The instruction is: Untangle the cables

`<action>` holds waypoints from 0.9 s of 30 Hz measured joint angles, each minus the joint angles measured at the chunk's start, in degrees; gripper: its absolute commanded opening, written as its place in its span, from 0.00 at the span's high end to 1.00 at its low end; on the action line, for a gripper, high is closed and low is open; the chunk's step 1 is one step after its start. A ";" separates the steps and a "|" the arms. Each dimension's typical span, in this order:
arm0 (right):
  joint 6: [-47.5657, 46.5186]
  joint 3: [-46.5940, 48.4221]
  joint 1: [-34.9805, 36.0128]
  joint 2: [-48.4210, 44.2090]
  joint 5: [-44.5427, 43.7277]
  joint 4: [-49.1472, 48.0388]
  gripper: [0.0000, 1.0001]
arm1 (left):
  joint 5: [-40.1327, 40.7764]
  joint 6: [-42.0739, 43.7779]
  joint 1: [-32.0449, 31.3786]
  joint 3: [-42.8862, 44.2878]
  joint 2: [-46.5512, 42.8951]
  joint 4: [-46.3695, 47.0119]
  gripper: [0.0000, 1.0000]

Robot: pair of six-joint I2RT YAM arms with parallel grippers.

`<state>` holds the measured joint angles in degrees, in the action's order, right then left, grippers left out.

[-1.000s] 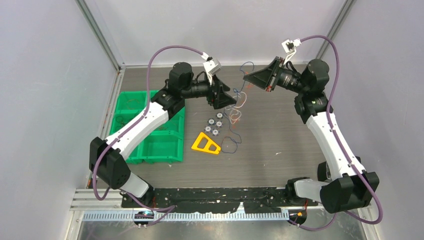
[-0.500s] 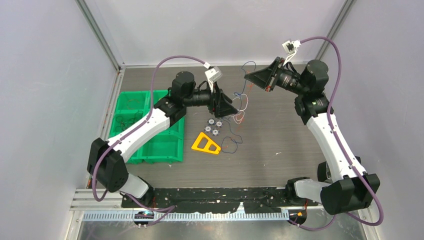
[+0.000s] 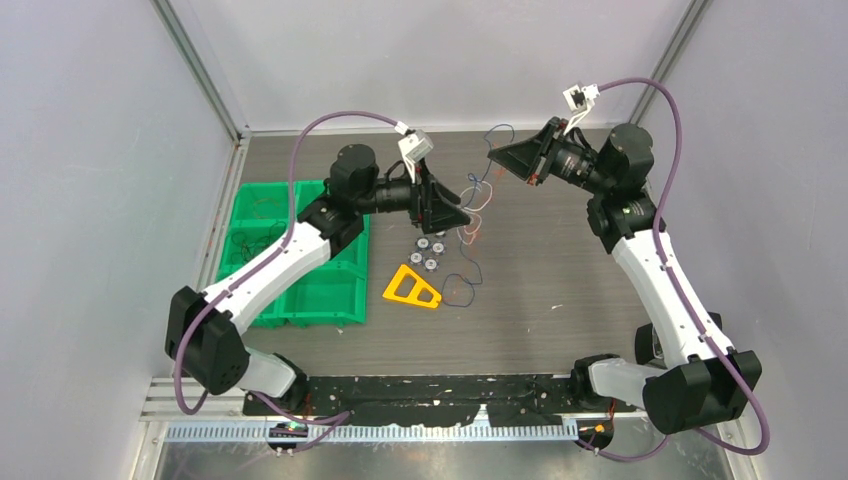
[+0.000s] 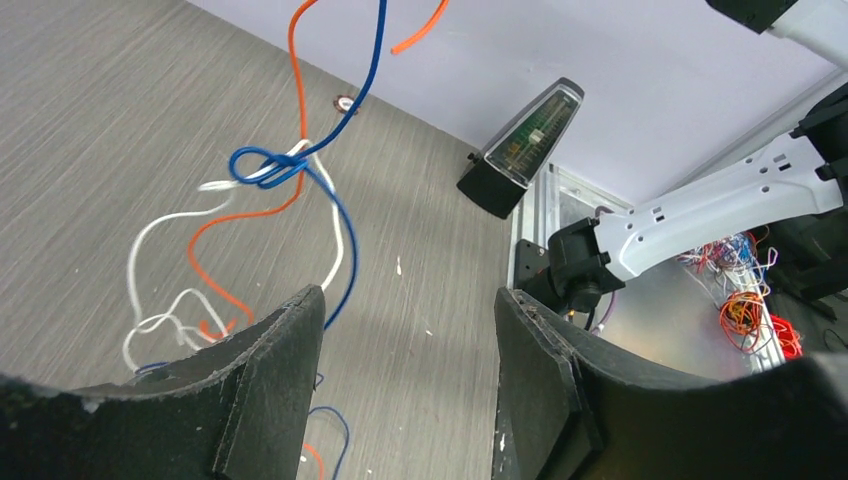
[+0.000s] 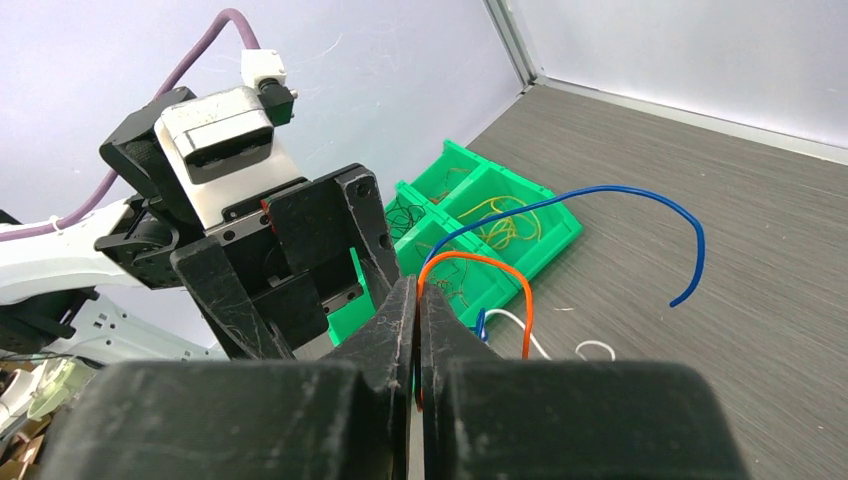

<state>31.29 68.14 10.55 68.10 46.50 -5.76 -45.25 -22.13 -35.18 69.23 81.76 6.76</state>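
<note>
**Desk:** From overhead, what lies between the two arms?

**Photographer:** The cables (image 3: 470, 212), a thin tangle of blue, orange and white, strung from the tips of the right gripper (image 3: 493, 156) down past the tips of the left gripper (image 3: 466, 203). A blue loop (image 3: 462, 287) lies on the table (image 3: 560, 300) below the left fingers, just beside a yellow triangular part (image 3: 410, 288). Green bins (image 3: 300, 280) sit back behind the left wrist.

**Desk:** And the left wrist camera?

**Photographer:** The fingers are spread wide, with nothing between them. A knot (image 4: 283, 168) of blue, orange and white hangs ahead of the tips. A blue strand (image 4: 345, 250) drops from it just beside one fingertip (image 4: 300, 320); whether they touch, I cannot tell.

**Desk:** The right wrist?

**Photographer:** The fingers are pressed together and pinch an orange strand (image 5: 480, 262), which arcs out from the tips. A curved blue cable (image 5: 640, 200) sweeps out beyond them, its free end in the air. The bins lie ahead, holding yellow wires (image 5: 505, 232)
</note>
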 measured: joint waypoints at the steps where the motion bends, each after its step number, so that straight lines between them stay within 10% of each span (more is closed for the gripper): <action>1: -0.15 0.00 0.15 0.00 -0.33 0.07 0.95 | -0.20 -0.24 -0.11 0.59 0.63 0.28 0.36; 10: -1.03 -1.01 1.66 -0.24 -2.54 0.24 0.95 | -0.20 -3.13 -0.98 6.05 6.69 0.79 0.44; 16: -1.27 -1.40 2.14 -0.24 -2.97 0.26 0.95 | 0.57 -3.76 -2.29 10.75 11.63 -0.44 0.98; 27: -7.93 -1.40 0.70 0.59 -2.40 4.11 0.87 | -6.71 -7.80 -0.28 11.15 9.97 1.70 1.00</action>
<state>23.35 66.74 11.25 68.69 44.10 -1.65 -51.96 -29.93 -35.46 80.38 91.72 8.47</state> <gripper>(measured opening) 0.108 0.010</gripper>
